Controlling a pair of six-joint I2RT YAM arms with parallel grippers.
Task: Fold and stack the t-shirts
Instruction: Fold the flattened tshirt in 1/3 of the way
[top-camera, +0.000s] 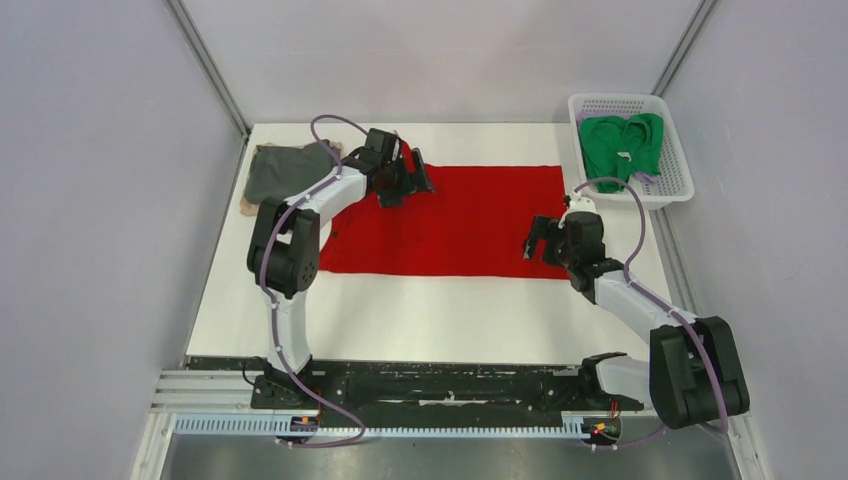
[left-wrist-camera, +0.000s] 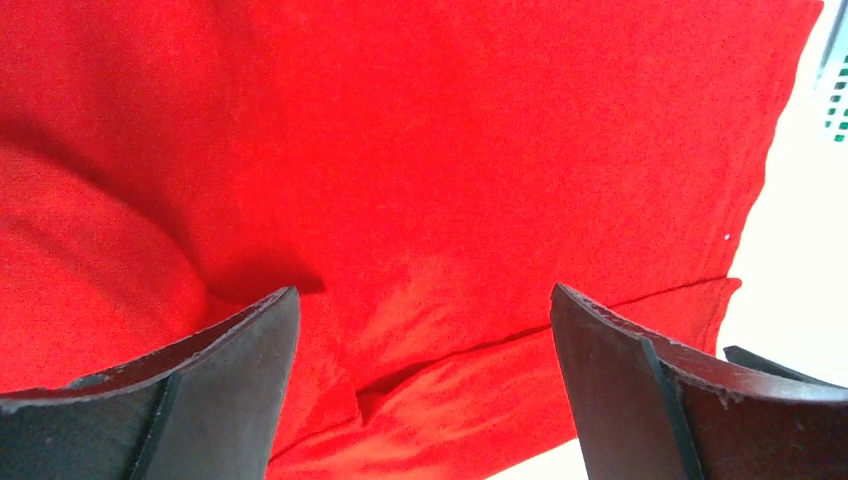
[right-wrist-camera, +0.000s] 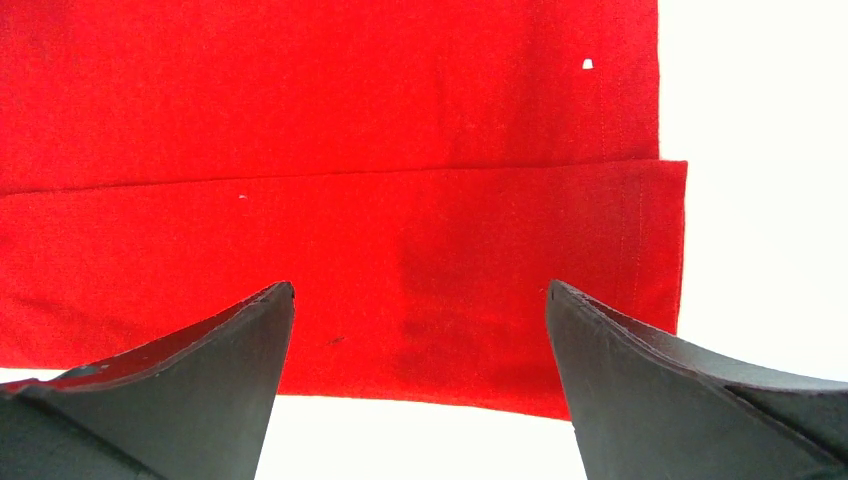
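A bright red t-shirt (top-camera: 460, 222) lies spread flat across the middle of the white table. My left gripper (top-camera: 412, 180) hovers over its upper left part, open and empty; the left wrist view shows red cloth (left-wrist-camera: 480, 180) with a fold line between the fingers (left-wrist-camera: 230, 390). My right gripper (top-camera: 542, 240) stands open over the shirt's right edge, with its hem (right-wrist-camera: 400, 260) under the jaws and nothing held. A dark grey t-shirt (top-camera: 285, 170) sits folded at the back left, on a tan one (top-camera: 247, 204). A green t-shirt (top-camera: 622, 145) lies crumpled in the basket.
A white lattice basket (top-camera: 672, 185) stands at the back right corner, partly over the table's right edge. Grey walls close in on the left, back and right. The arm bases and a black rail (top-camera: 440, 385) line the near edge.
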